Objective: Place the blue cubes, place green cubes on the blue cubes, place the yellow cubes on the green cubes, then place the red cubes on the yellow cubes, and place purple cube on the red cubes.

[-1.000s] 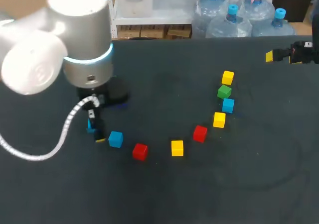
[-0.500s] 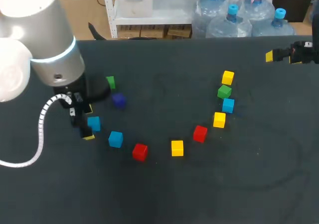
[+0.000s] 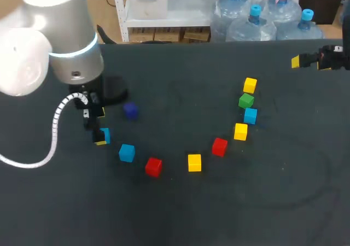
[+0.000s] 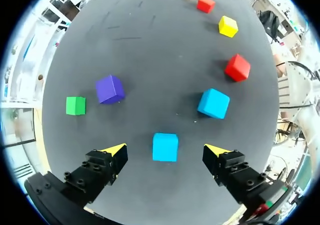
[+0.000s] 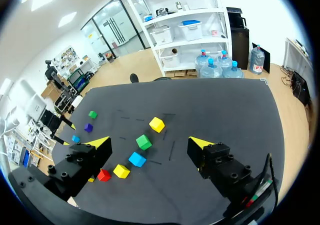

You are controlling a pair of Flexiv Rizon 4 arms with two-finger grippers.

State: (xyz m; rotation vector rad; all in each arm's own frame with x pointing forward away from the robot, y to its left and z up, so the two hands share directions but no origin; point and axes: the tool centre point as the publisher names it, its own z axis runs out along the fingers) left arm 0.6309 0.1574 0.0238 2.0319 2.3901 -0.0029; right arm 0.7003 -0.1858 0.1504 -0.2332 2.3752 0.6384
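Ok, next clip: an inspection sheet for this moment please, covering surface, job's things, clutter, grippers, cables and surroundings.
Surface: dark table, no stack begun.
Job's things: eleven loose cubes, none stacked. By the left arm: first blue cube, second blue cube, purple cube, left green cube, left red cube. In an arc to the right: near yellow cube, right red cube, middle yellow cube, third blue cube, right green cube, far yellow cube.
Clutter: nothing seen.
Grippers: left gripper open, hovering above the first blue cube without touching it; right gripper open, empty, near the table's far right corner.
Cables: white coiled cable loops off the left arm, away from the cubes.
Surroundings: nothing seen reaching over the table.
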